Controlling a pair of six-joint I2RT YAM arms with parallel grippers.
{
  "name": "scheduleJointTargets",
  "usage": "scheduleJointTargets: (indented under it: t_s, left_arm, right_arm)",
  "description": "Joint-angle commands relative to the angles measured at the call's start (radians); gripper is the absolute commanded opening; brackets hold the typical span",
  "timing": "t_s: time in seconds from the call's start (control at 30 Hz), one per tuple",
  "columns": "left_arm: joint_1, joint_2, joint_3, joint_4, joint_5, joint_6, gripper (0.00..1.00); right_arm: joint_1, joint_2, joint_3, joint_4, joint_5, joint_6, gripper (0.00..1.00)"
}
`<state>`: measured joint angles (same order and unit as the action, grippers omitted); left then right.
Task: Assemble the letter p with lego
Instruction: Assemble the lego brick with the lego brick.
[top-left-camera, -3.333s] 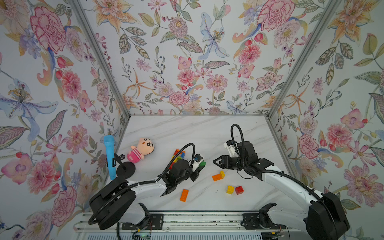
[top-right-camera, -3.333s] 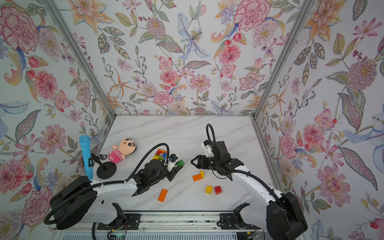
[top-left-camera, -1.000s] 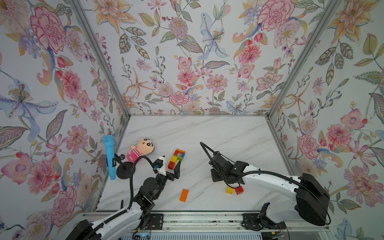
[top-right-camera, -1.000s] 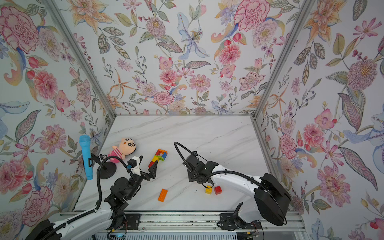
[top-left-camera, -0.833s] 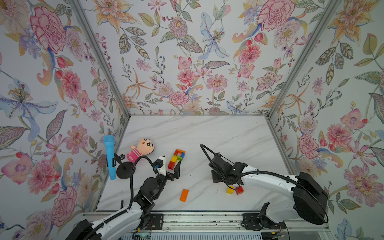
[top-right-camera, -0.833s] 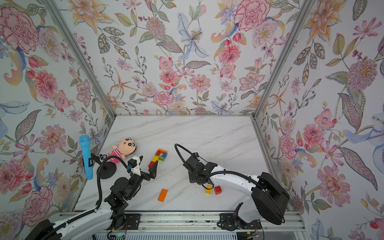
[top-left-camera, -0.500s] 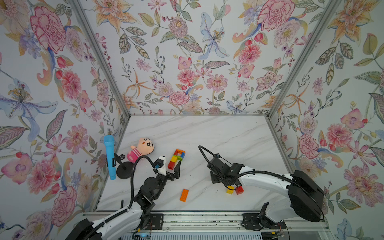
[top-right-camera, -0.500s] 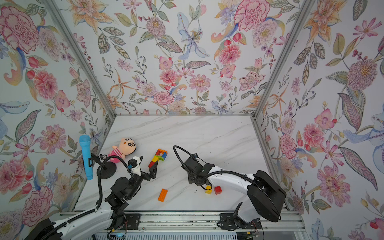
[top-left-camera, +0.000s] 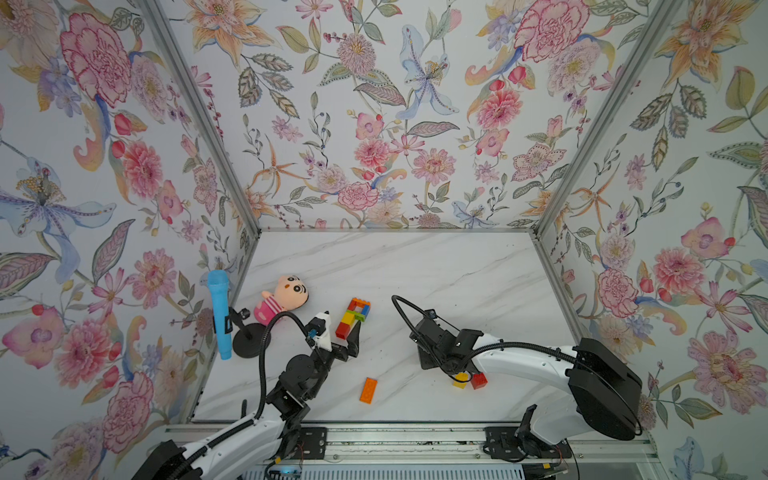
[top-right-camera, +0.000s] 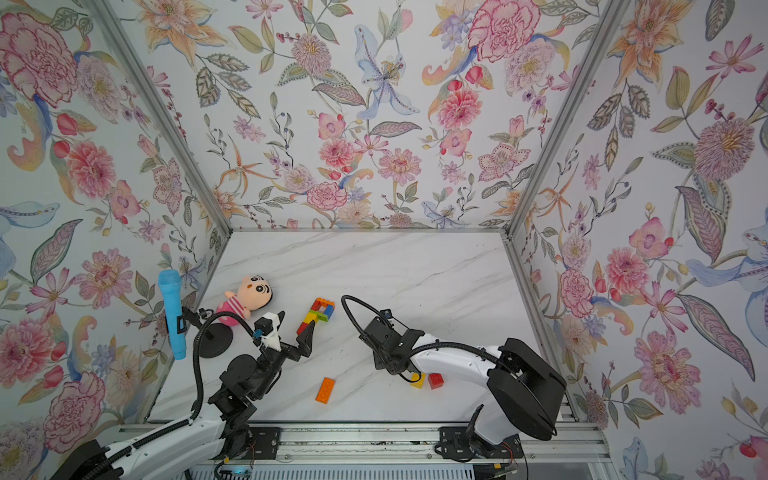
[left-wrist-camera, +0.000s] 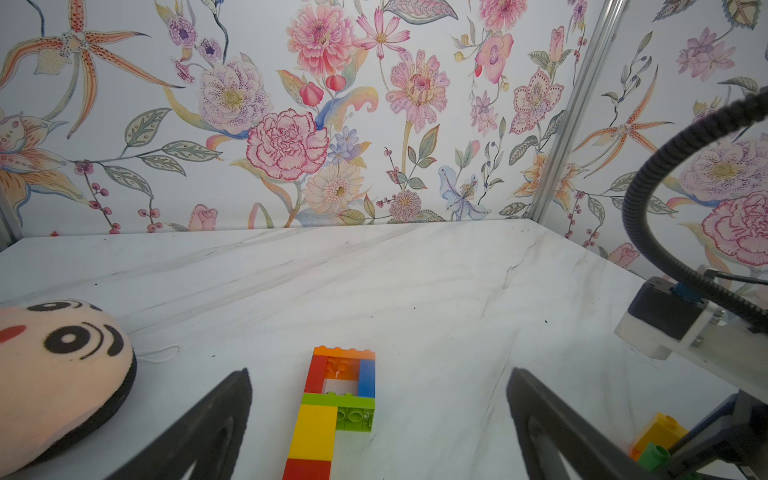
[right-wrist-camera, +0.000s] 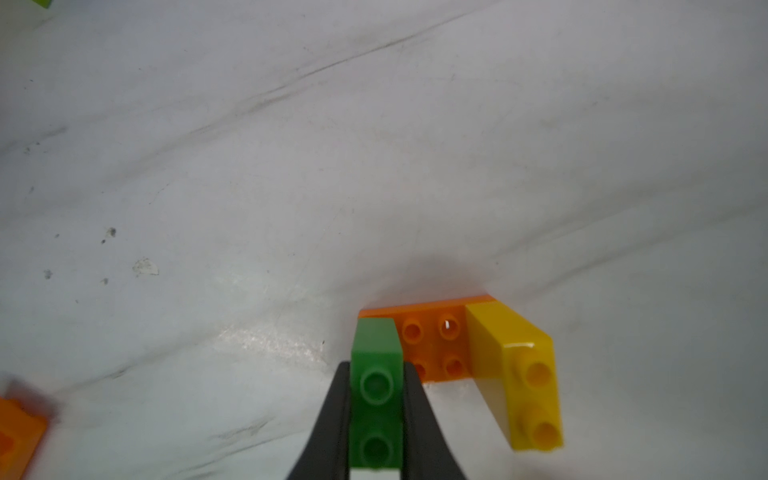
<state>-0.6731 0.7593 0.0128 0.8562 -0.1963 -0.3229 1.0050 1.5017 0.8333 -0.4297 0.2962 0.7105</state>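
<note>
The lego letter (top-left-camera: 353, 318) (top-right-camera: 316, 315) (left-wrist-camera: 337, 405) lies flat on the marble table, a column of red, yellow and green bricks topped by a red, orange and blue loop. My left gripper (left-wrist-camera: 378, 372) (top-left-camera: 341, 322) hovers open just in front of it and holds nothing. In the right wrist view my right gripper (right-wrist-camera: 376, 368) is shut on a green brick (right-wrist-camera: 376, 345), which rests against one end of an orange brick (right-wrist-camera: 436, 345). A yellow brick (right-wrist-camera: 517, 374) sits on the other end. In both top views the wrist hides these jaws.
Loose on the table are an orange brick (top-left-camera: 368, 390), a yellow brick (top-left-camera: 460, 380) and a red brick (top-left-camera: 478, 380). A pink plush doll (top-left-camera: 282, 297) and a blue microphone (top-left-camera: 219, 316) on a black stand are at the left wall. Flowered walls enclose three sides.
Since the oldest frames my left arm has drawn back from the lego letter and my right arm has come down low over the orange and yellow bricks. In the last second the right wrist crept slightly left.
</note>
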Motion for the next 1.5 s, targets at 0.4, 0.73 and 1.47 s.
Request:
scheduleJointTargets:
  t_s: [0.4, 0.73, 1.47]
  left_arm:
    - [0.012, -0.042, -0.067, -0.026, -0.028, 0.001, 0.99]
    - [0.014, -0.050, -0.067, -0.033, -0.032, 0.002, 0.99]
    - [0.019, -0.082, -0.055, -0.076, -0.060, 0.025, 0.99]
  right_arm:
    - [-0.022, 0.039, -0.003, -0.016, -0.032, -0.205, 0.00]
    - [-0.032, 0.063, -0.049, 0.022, -0.069, -0.170, 0.00]
    - [-0.036, 0.280, 0.079, -0.164, -0.199, -0.201, 0.00]
